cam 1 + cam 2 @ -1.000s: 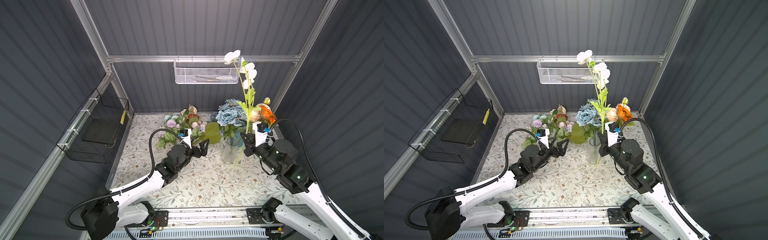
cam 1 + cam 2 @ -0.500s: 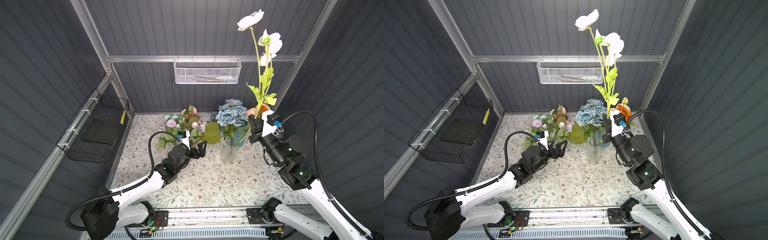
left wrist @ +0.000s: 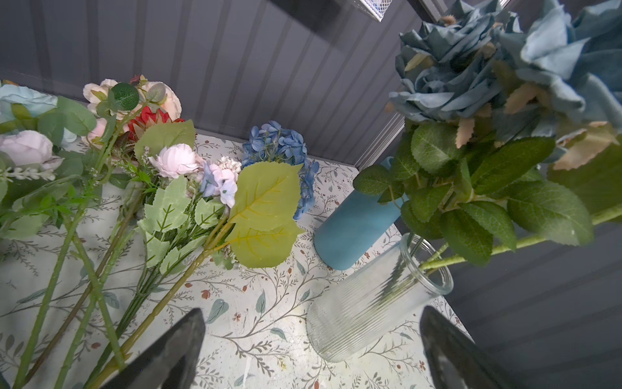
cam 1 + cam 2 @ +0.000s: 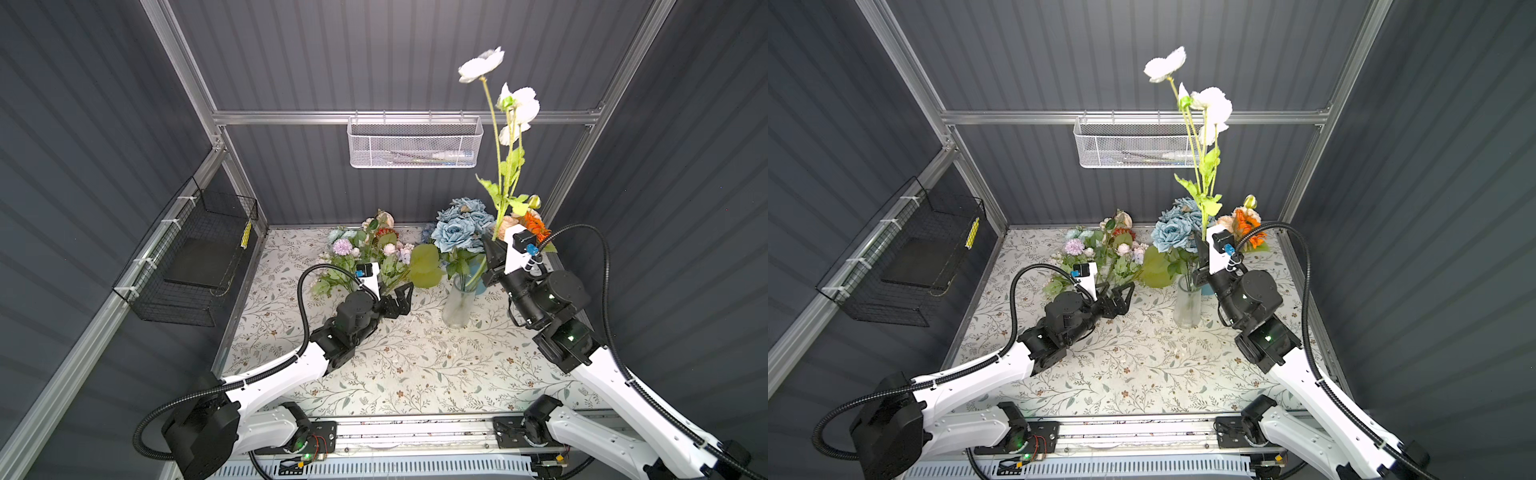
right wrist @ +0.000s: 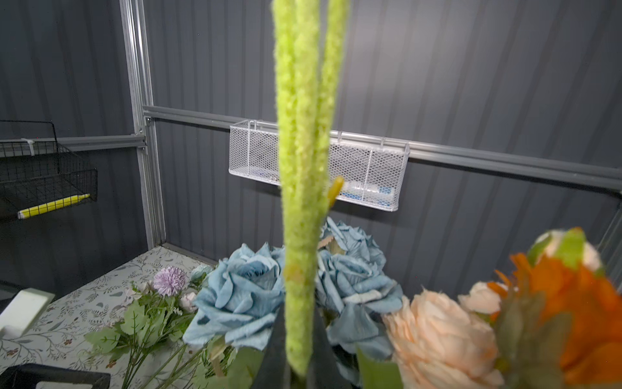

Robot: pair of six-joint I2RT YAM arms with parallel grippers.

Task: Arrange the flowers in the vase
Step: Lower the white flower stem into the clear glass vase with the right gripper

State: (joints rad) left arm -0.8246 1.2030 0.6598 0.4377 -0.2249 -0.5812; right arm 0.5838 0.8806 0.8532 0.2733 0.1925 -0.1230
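Observation:
My right gripper [image 4: 490,249] [image 4: 1200,249] [image 5: 298,336] is shut on the fuzzy pale green stem of a white flower spray [image 4: 505,166] [image 4: 1204,166] [image 5: 303,168]. It holds the spray upright, just above and to the right of the clear ribbed vase [image 4: 457,303] [image 4: 1187,303] [image 3: 373,303]. The stem's lower end slants down to the vase's mouth. Blue roses [image 4: 457,224] [image 3: 471,67] stand in the vase. More flowers [image 4: 365,253] [image 3: 168,175] lie on the table at the back left. My left gripper [image 4: 401,297] [image 4: 1121,297] [image 3: 313,313] is open and empty, low, just left of the vase.
A matte blue vase [image 3: 353,229] stands right behind the glass one. Orange and peach blossoms [image 4: 528,220] [image 5: 538,303] sit at the back right corner. A white mesh basket [image 4: 415,141] hangs on the back wall and a black wire basket [image 4: 195,257] on the left wall.
The right gripper has lifted the white spray well up, then shifted it slightly left and down. The left arm has barely moved and stays open.

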